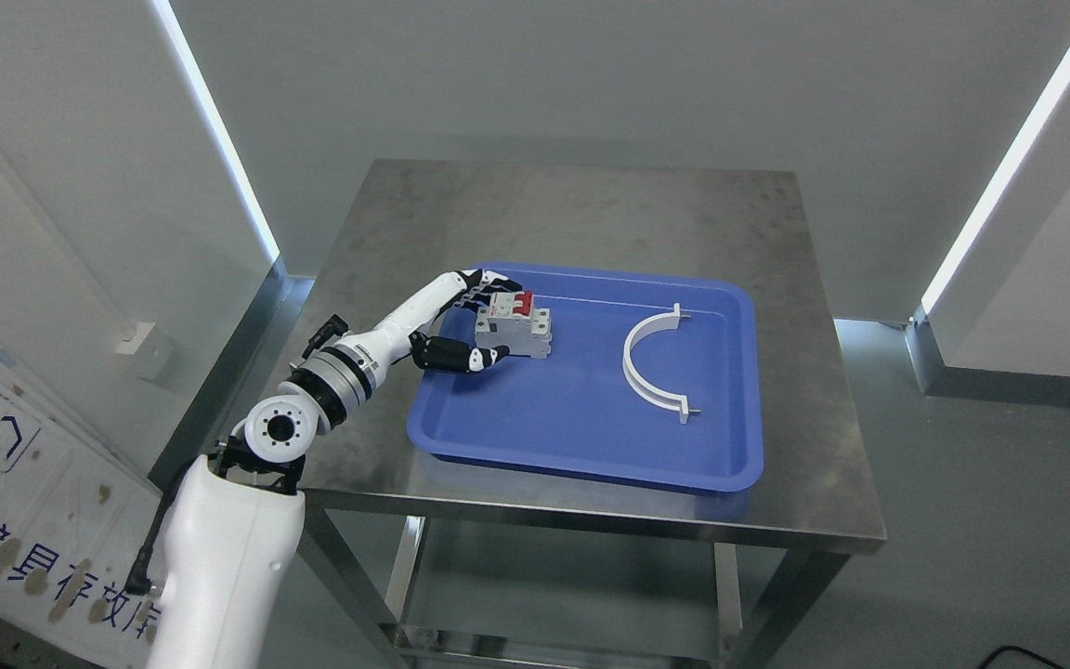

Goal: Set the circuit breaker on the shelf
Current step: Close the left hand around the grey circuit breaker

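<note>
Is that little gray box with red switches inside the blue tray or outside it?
Inside. The circuit breaker stands on the blue tray floor, within its rim.

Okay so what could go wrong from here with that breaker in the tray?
The left hand only brackets the grey circuit breaker with red switches, fingers behind and thumb in front, so it might slip or tip when lifted. Dragging it could nudge the blue plastic tray on the steel table.

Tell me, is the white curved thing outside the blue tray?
No, the white curved clamp lies inside the blue tray, on its right side.
</note>
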Controlling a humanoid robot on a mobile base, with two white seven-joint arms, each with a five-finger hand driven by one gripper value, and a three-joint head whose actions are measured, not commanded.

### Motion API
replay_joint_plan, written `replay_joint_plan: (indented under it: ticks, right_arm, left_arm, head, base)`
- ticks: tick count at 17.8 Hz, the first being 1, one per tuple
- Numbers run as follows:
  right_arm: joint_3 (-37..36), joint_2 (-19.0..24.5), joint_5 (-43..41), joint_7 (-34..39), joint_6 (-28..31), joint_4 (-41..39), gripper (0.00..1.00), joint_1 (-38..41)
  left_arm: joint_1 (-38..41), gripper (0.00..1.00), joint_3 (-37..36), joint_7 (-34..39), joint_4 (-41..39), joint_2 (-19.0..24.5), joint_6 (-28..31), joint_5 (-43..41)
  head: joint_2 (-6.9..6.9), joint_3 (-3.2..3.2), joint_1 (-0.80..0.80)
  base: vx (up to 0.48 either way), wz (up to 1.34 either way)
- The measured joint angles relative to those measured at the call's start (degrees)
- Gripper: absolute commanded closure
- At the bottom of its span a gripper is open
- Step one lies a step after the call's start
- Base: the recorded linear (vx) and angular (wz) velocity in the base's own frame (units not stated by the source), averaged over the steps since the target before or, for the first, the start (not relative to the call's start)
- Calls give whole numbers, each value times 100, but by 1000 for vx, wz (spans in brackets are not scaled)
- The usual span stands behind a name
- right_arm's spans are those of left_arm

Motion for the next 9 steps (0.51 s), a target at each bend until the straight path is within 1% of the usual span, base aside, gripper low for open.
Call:
replay_joint_plan:
  ticks: [5,6,7,8,9]
  right_arm:
    - [0,0,0,0,0,0,0,-1]
    - [0,0,0,0,0,0,0,0]
    - [0,0,0,0,0,0,0,-1]
    - [0,0,0,0,0,0,0,-1]
    - [0,0,0,0,0,0,0,-1]
  left_arm:
    - [-202,47,-6,-1,222,-147,-5,-346]
    - [-215,49,-10,-1,257,-167,-5,-387]
    - [-225,52,-12,-1,291,-185,-5,-419]
    - [-230,59,-14,-1,324,-202,-18,-448]
    - [-233,69,-15,-3,350,-218,-77,-473]
  head:
    - [0,0,0]
    - [0,0,0]
    - [0,0,0]
    - [0,0,0]
    - [0,0,0]
  base:
    - [8,0]
    - [0,0]
    - [0,0]
    - [0,0]
    - [0,0]
